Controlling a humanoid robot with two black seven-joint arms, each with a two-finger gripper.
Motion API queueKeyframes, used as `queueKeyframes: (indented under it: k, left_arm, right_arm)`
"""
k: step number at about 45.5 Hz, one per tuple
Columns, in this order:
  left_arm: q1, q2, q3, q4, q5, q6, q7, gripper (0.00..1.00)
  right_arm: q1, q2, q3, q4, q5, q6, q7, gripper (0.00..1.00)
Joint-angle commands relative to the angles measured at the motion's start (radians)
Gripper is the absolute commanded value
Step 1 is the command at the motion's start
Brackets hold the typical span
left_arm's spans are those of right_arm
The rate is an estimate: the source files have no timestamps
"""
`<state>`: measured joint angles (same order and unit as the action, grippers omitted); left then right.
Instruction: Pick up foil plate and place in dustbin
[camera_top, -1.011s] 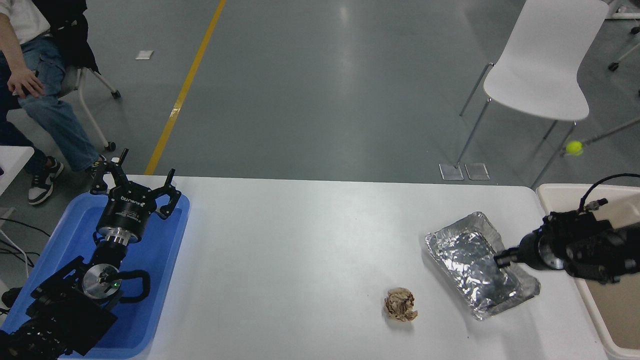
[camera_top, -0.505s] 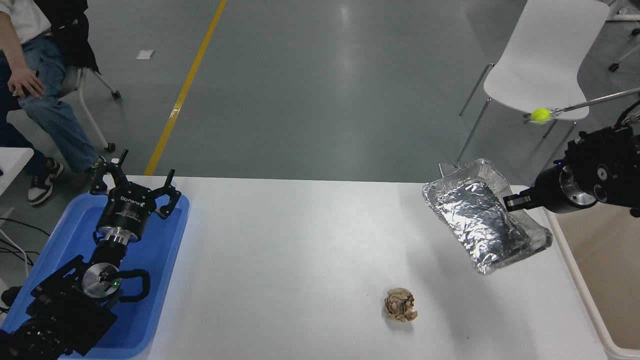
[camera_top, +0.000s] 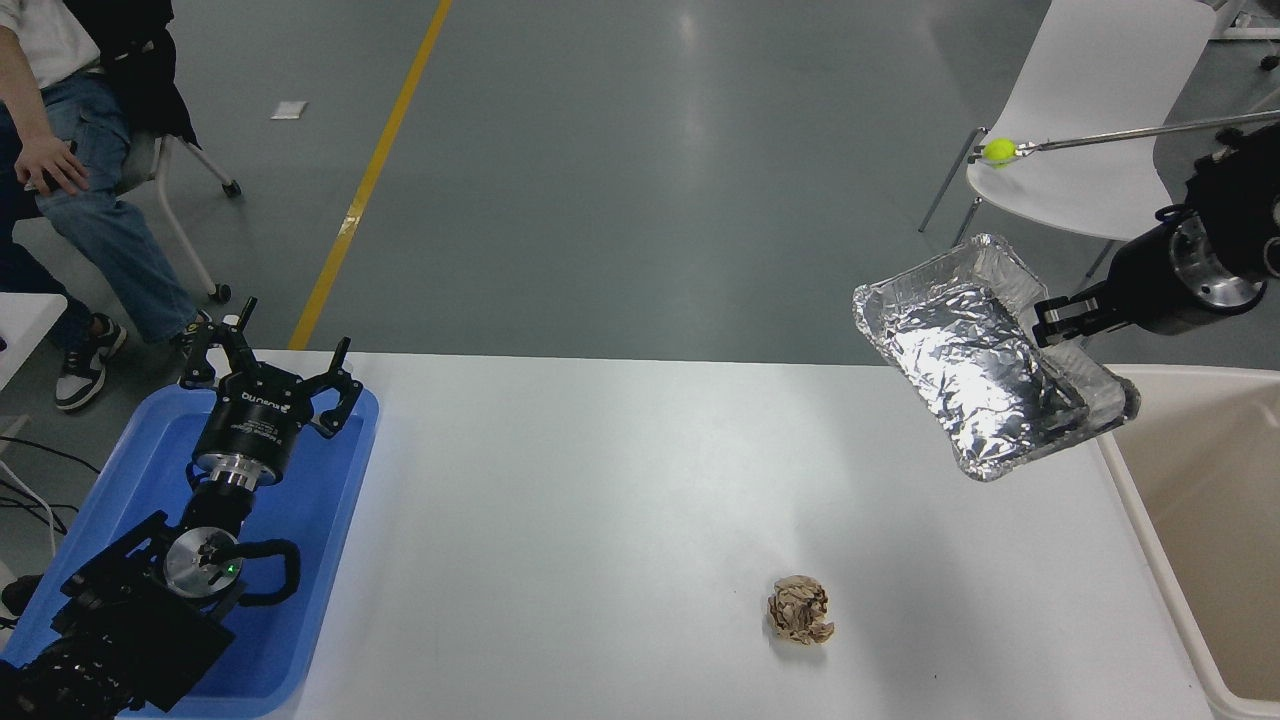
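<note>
The foil plate (camera_top: 975, 365), a crinkled silver tray, hangs in the air above the table's right end, tilted. My right gripper (camera_top: 1052, 322) is shut on its right rim and holds it up, close to the left edge of the dustbin (camera_top: 1200, 470). The dustbin is a beige bin at the right edge of the view, partly cut off. My left gripper (camera_top: 270, 365) is open and parked over the blue tray (camera_top: 330, 480) at the lower left.
A small crumpled brown paper ball (camera_top: 800, 610) lies on the white table (camera_top: 600, 500) near the front. A white chair (camera_top: 1090, 120) stands beyond the table. A thin rod with a yellow-green ball (camera_top: 998, 150) reaches in at the top right. A seated person (camera_top: 60, 130) is at the top left.
My right gripper has lifted the foil plate off the table and carried it up and slightly right toward the dustbin. The rod with the yellow-green ball moved up and left.
</note>
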<state>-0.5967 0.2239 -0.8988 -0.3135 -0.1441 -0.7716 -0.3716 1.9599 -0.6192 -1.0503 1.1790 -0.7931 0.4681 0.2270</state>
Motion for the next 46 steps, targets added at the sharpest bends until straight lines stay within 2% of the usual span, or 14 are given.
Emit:
queueKeyframes:
  k: [1, 34, 46]
  left_arm:
    - [0.000, 0.000, 0.000, -0.001, 0.000, 0.000, 0.000, 1.00]
    - [0.000, 0.000, 0.000, 0.001, 0.000, 0.000, 0.000, 1.00]
    - [0.000, 0.000, 0.000, -0.001, 0.000, 0.000, 0.000, 1.00]
  right_arm:
    - [0.019, -0.002, 0.000, 0.004, 0.000, 0.015, 0.000, 0.00]
    - [0.014, -0.005, 0.001, -0.018, -0.006, 0.026, -0.001, 0.00]
    - [-0.212, -0.027, 0.007, -0.360, 0.003, 0.015, 0.000, 0.00]
